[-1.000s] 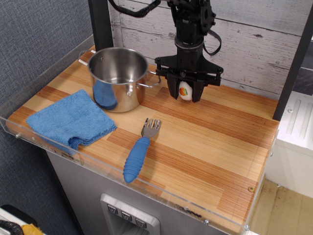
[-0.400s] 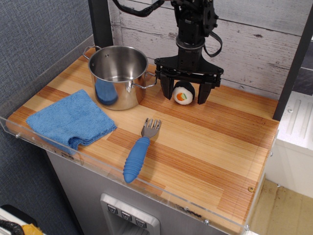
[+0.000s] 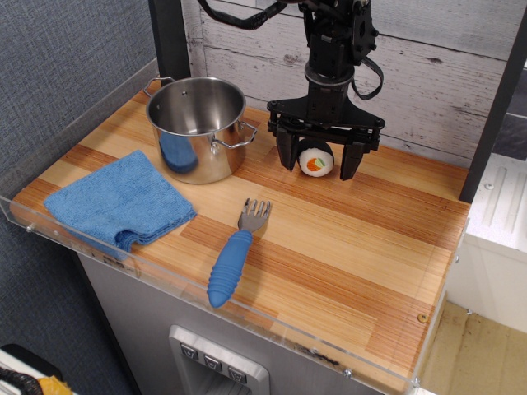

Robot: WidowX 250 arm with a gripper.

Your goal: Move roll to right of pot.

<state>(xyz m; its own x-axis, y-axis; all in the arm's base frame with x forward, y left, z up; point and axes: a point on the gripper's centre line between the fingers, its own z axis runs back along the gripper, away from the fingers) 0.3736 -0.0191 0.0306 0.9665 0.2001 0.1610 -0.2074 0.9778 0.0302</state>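
The roll (image 3: 315, 161), black-banded with a white end and orange-green centre, lies on the wooden table to the right of the shiny steel pot (image 3: 198, 127). My gripper (image 3: 317, 160) hangs straight down over the roll with its two black fingers spread wide on either side of it. The fingers stand apart from the roll, so the gripper is open and holds nothing. The pot stands at the back left of the table with a loop handle pointing toward the roll.
A folded blue cloth (image 3: 119, 202) lies at the front left. A fork with a blue handle (image 3: 235, 255) lies in the middle front. A clear acrylic rim (image 3: 247, 317) edges the table. A white plank wall is behind, a black post at the right.
The gripper was shut on the roll a second ago. It has opened wide, released the roll onto the table and shifted slightly right.
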